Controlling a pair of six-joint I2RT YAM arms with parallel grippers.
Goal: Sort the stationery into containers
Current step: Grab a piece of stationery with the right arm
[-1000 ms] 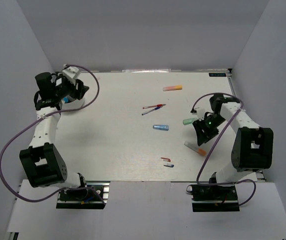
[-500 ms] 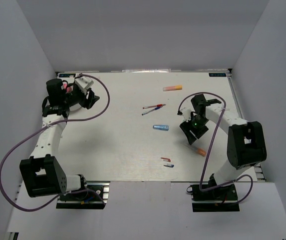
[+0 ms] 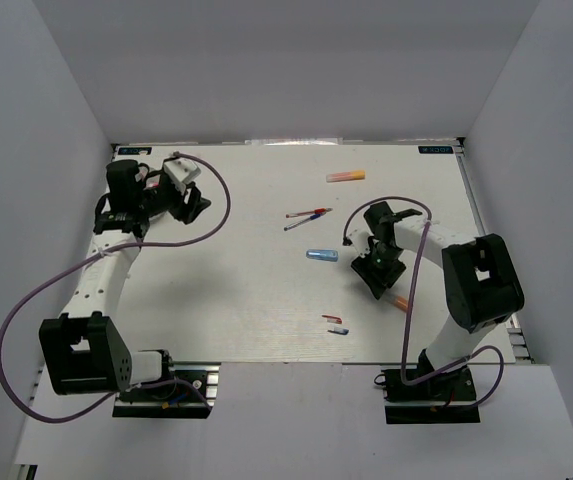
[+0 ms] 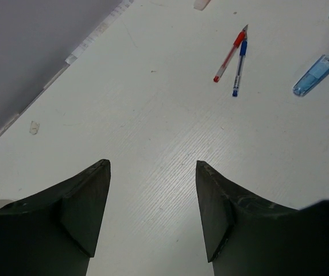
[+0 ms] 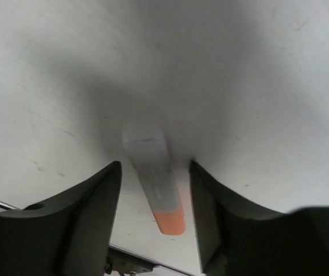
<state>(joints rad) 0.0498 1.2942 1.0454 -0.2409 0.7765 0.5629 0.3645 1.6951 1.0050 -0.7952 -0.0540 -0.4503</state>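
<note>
Your right fingers (image 5: 84, 213) stand spread astride the orange marker (image 5: 154, 181), which lies flat on the table (image 5: 239, 86), so I'd call this the pick-up step. Next you'll need to close squarely on it. Your left fingers (image 4: 78, 213) hang spread and empty.

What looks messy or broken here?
Nothing looks broken or spilled. The mess is things lying loose on the table: a red pen and a blue pen meeting at one end like a V, a blue highlighter, an orange-tipped marker between the open jaws of the right gripper, and two tiny bits too small to identify.
</note>
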